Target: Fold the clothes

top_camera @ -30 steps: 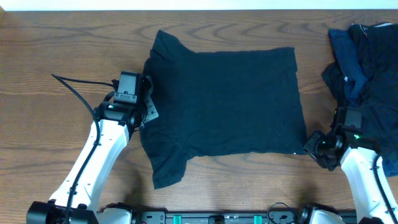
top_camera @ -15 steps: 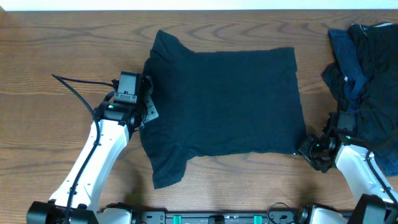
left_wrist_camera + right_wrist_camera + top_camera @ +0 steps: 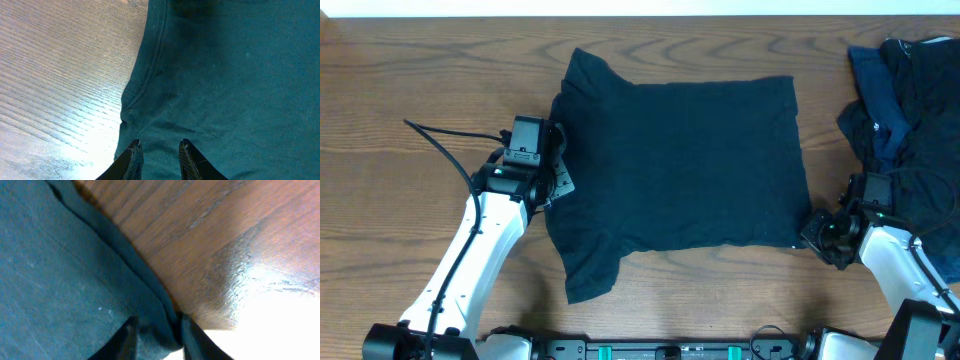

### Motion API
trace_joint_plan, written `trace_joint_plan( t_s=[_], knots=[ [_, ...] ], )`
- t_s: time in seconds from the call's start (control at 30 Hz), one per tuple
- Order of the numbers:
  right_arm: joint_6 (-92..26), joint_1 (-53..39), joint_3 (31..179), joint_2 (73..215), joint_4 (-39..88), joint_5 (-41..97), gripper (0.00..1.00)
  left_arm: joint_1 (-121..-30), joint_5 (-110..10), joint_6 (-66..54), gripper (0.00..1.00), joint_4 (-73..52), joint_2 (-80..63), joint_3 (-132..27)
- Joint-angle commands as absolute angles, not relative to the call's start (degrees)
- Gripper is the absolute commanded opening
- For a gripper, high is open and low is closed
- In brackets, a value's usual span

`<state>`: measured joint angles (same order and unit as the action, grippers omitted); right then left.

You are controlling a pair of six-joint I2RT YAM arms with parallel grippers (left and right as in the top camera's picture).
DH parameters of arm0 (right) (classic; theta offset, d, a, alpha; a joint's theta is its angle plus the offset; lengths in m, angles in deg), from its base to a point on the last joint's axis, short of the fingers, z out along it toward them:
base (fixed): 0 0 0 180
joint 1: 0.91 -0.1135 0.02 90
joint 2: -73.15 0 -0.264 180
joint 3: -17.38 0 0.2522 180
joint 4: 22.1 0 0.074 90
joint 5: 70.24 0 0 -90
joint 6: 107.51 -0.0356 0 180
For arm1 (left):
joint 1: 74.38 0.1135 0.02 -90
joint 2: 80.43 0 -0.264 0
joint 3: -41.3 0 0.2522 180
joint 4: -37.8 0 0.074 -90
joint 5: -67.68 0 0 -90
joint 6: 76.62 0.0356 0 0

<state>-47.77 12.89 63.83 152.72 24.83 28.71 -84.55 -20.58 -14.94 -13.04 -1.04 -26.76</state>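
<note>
A very dark navy T-shirt (image 3: 680,170) lies spread flat in the middle of the wooden table (image 3: 420,80). My left gripper (image 3: 552,172) sits at its left edge, by the sleeve. In the left wrist view the left gripper (image 3: 159,151) has its narrow-set fingers part open above the shirt fabric (image 3: 225,75) beside the seam. My right gripper (image 3: 816,232) is at the shirt's lower right corner. In the right wrist view the right gripper (image 3: 159,337) pinches the bunched hem of the shirt (image 3: 60,270).
More of the clothes (image 3: 910,110), dark navy and black, lie piled at the table's right edge, just behind the right arm. A black cable (image 3: 445,140) runs over the table left of the left arm. Bare wood (image 3: 210,230) lies beside the hem.
The right gripper moved down at the shirt's lower right corner, and its jaws have narrowed onto the hem. The left arm and the shirt have not moved.
</note>
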Motion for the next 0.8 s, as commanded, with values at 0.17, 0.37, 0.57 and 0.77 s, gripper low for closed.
trace_joint_plan(
  t_s=[0.17, 0.37, 0.57, 0.77],
  knots=[
    [-47.61, 13.33, 62.19, 154.92, 24.67, 28.16, 0.01, -84.29, -19.89, -11.27, 0.28, -16.01, -1.06, -27.07],
    [-47.61, 13.33, 62.19, 154.92, 24.56, 28.19, 0.01, -84.29, -19.89, -11.33, 0.61, -20.73, -1.06, -27.07],
    [-47.61, 13.33, 62.19, 154.92, 24.54, 28.16, 0.01, -83.15, -19.91, -15.46, 0.60, -26.48, -1.01, -26.81],
    [-47.61, 13.33, 62.19, 154.92, 24.19, 28.16, 0.01, -82.52, -26.46, -16.97, 0.55, -30.24, -1.01, -23.60]
  ],
)
